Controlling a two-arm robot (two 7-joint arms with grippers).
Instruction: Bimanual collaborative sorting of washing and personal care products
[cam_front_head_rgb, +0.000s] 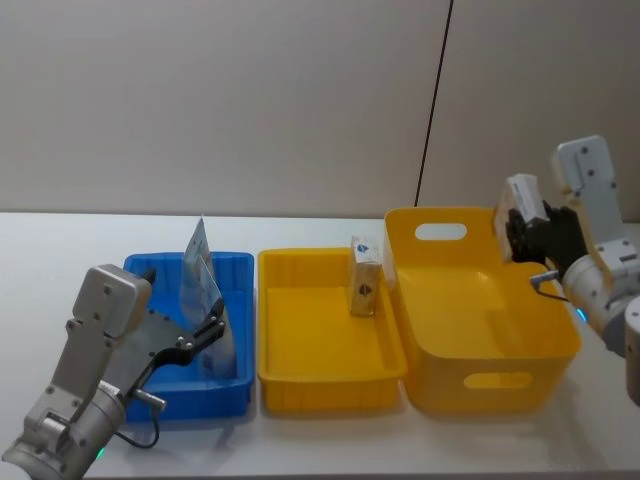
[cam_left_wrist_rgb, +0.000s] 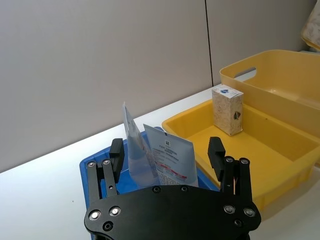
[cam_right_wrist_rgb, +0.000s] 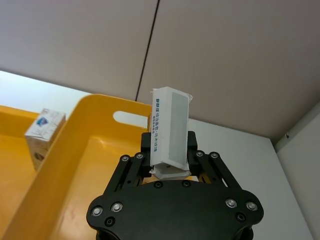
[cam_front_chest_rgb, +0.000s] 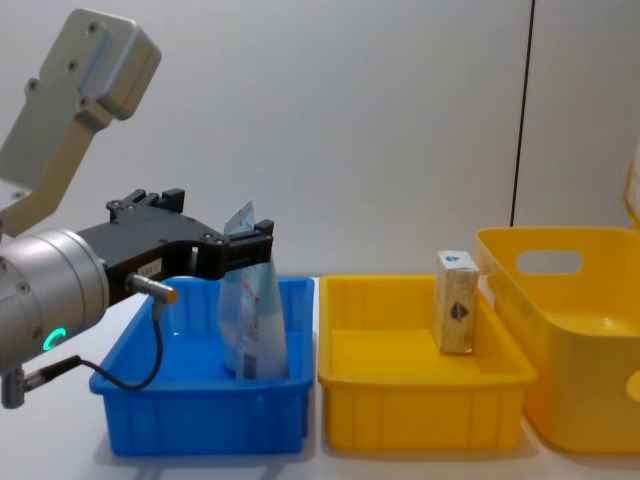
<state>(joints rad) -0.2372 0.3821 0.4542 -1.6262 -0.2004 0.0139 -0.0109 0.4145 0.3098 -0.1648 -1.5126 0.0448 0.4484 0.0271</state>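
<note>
While your left hand (cam_left_wrist_rgb: 166, 151) sits released at lower left, fingers flanking the pale blue tube (cam_left_wrist_rgb: 131, 142) and white tube (cam_left_wrist_rgb: 172, 161) standing in the blue bin (cam_front_head_rgb: 236, 266), your right hand (cam_right_wrist_rgb: 169, 150) is clenched on a white box (cam_right_wrist_rgb: 170, 117) above the yellow basket (cam_front_head_rgb: 470, 300) at right. The tan box (cam_front_head_rgb: 366, 278) stands upright in the centre yellow tray (cam_front_head_rgb: 305, 310).

Tan box (cam_left_wrist_rgb: 227, 110) upright in yellow tray (cam_left_wrist_rgb: 265, 155); blue tube (cam_left_wrist_rgb: 132, 147) and white tube (cam_left_wrist_rgb: 171, 161) stand in blue bin (cam_left_wrist_rgb: 93, 163); white box (cam_right_wrist_rgb: 170, 127) clamped in right pincer (cam_right_wrist_rgb: 168, 154).
</note>
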